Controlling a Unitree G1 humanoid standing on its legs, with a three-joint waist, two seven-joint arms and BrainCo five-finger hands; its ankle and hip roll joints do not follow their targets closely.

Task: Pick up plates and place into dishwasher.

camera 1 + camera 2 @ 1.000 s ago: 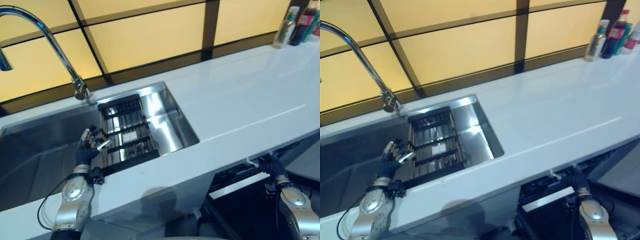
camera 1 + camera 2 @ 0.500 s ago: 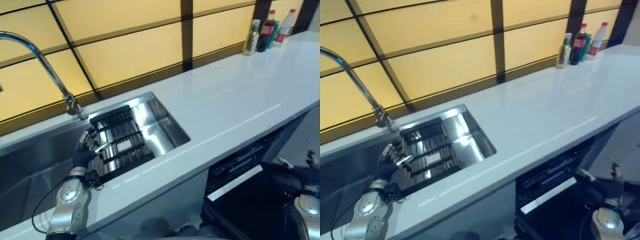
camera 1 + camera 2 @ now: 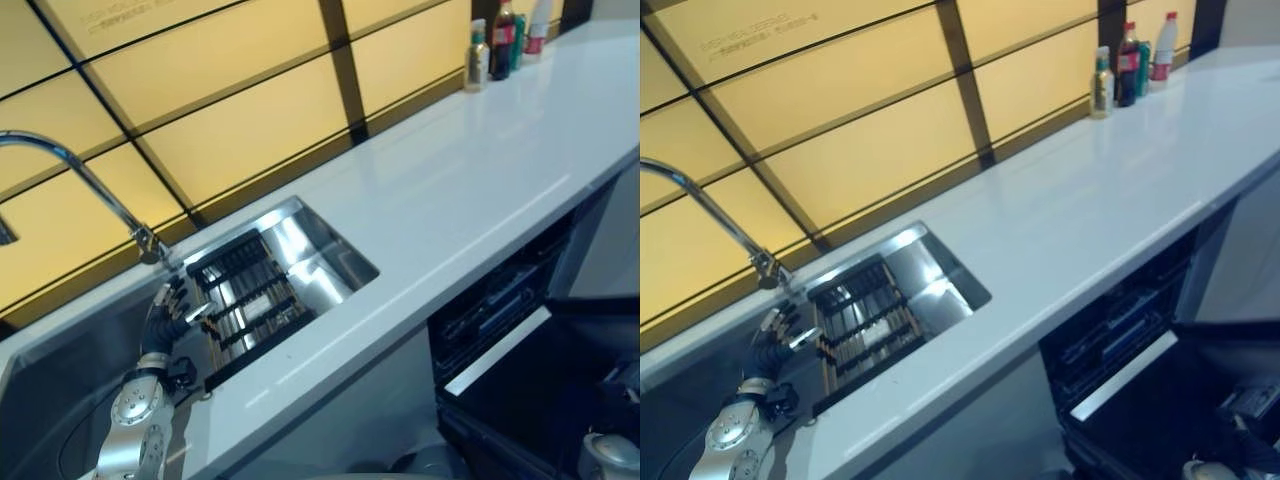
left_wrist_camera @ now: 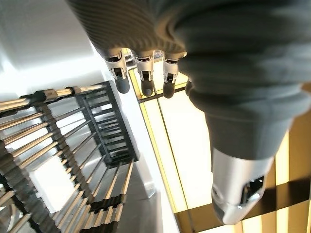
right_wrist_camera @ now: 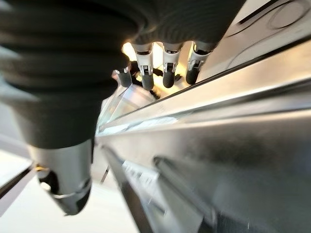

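Observation:
My left hand (image 3: 168, 318) hovers open over the steel sink (image 3: 345, 248), just beside a black drying rack with metal bars (image 3: 245, 295). In the left wrist view its fingers (image 4: 142, 73) are straight, the thumb held apart, with the rack (image 4: 73, 160) below and nothing held. The dishwasher (image 3: 495, 300) stands open under the counter at the lower right, its dark door (image 3: 540, 390) folded down. In the right wrist view my right hand (image 5: 165, 65) is open and empty, close to a shiny metal edge of the dishwasher.
A long white countertop (image 3: 480, 160) runs from the sink to the far right. A curved chrome faucet (image 3: 90, 180) rises behind the sink. Several bottles (image 3: 500, 35) stand at the counter's far end. Yellow panels form the back wall.
The camera has moved, so the whole picture has shifted. My left hand keeps its place by the rack. My right hand has sunk from the dishwasher's front toward the lower right corner.

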